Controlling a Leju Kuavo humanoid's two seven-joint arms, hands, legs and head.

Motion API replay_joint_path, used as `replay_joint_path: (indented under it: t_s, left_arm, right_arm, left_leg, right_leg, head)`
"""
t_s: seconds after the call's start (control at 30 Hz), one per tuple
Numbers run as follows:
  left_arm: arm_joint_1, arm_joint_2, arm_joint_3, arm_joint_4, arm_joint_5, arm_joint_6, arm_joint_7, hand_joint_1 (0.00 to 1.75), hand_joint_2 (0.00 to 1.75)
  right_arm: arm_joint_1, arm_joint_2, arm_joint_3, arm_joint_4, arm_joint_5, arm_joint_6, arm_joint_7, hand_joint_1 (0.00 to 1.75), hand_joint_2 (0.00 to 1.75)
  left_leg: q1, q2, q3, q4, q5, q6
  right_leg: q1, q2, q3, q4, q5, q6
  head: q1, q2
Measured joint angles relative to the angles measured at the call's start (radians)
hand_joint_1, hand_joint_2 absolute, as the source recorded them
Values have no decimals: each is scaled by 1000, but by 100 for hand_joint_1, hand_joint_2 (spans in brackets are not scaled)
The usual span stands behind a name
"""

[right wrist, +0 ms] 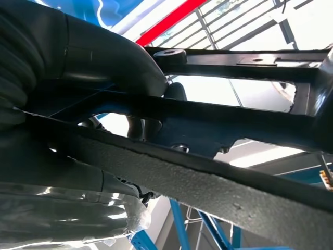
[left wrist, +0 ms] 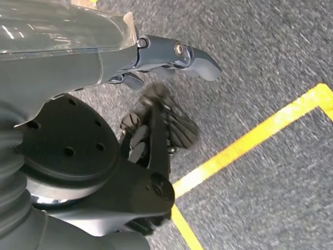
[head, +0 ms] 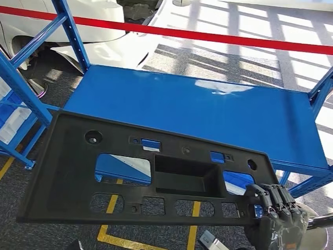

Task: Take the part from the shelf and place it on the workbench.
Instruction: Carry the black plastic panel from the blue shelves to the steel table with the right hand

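Carrying step. Black panel (head: pixel 129 172) gripped at its near right corner by right hand (head: pixel 274 208), held tilted in front of the blue shelf (head: pixel 204 112), overlapping its front edge. Left hand (left wrist: pixel 168 57) hanging, fingers apart, holding nothing. Next: draw clear, turn toward table, keep panel level.

A workshop: blue steel shelving (head: pixel 196 112), yellow floor lines (head: pixel 112 237), white car (head: pixel 102 31).

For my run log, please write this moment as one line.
right hand: grips black panel at near right corner | panel: in front of blue shelf | left hand: empty, over floor
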Motion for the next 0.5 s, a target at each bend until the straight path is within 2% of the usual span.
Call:
replay_joint_path:
  t_s: [0.03,0.07,0.1,0.17,0.2,0.23,0.3,0.33,0.37,0.43,0.47,0.5]
  left_arm:
    - [0,0,0,0,0,0,-1,0,175]
    - [0,0,0,0,0,0,-1,0,175]
    - [0,0,0,0,0,0,-2,0,175]
    - [-1,0,0,0,0,0,-3,0,175]
    - [-1,0,0,0,0,0,-3,0,175]
    - [-1,0,0,0,0,0,-3,0,175]
    - [-1,0,0,0,0,-1,-3,0,175]
    - [-2,-1,0,0,0,-1,-3,0,175]
    - [-2,-1,0,0,0,-1,-3,0,175]
    - [-2,-1,0,0,0,-2,-3,0,175]
    - [-2,-1,0,0,0,-2,-3,0,175]
    - [-2,-1,0,0,0,-2,-3,0,175]
  right_arm:
    - [0,0,1,0,0,0,0,175,175]
    - [0,0,2,0,0,0,1,175,175]
    - [0,0,2,0,0,0,1,175,175]
    - [-1,0,3,0,0,0,2,175,175]
    - [-1,0,3,0,0,0,3,175,175]
    - [-2,0,3,0,0,0,3,175,175]
    - [-2,0,4,0,0,0,3,175,175]
    - [-3,0,4,0,0,0,3,175,175]
    - [-3,0,4,0,0,0,3,175,175]
    - [-3,0,4,0,0,0,3,175,175]
    - [-3,-1,4,0,0,0,3,175,175]
    - [-3,-1,4,0,0,0,4,175,175]
  left_leg:
    - [3,0,17,1,18,-4]
    - [6,0,49,-34,47,-8]
    - [11,0,93,-92,70,-11]
    - [13,-1,167,-212,79,-13]
    - [12,-1,183,-245,71,-12]
    - [9,-2,185,-258,66,-7]
    - [9,-1,172,-260,74,10]
    - [8,0,163,-261,82,21]
    - [9,2,153,-262,92,31]
    - [5,6,131,-261,110,42]
    - [2,7,120,-261,120,45]
    - [-2,9,107,-260,130,46]
  right_leg:
    - [-2,-1,-17,9,5,3]
    - [-4,-1,-34,21,9,6]
    - [-6,0,-50,34,12,10]
    - [-7,1,-79,61,18,20]
    - [-6,2,-89,69,23,26]
    - [-6,2,-97,73,30,33]
    - [-9,3,-107,78,32,47]
    - [-11,4,-113,92,11,52]
    - [-12,4,-122,121,-26,57]
    - [-14,5,-142,226,-123,62]
    - [-15,5,-148,283,-153,63]
    - [-15,5,-146,322,-160,63]
  head:
    - [0,0]
    - [0,0]
    - [0,0]
    - [0,0]
    - [0,0]
    - [0,0]
    - [1,0]
    - [2,0]
    - [3,0]
    - [5,0]
    - [5,0]
    - [5,0]
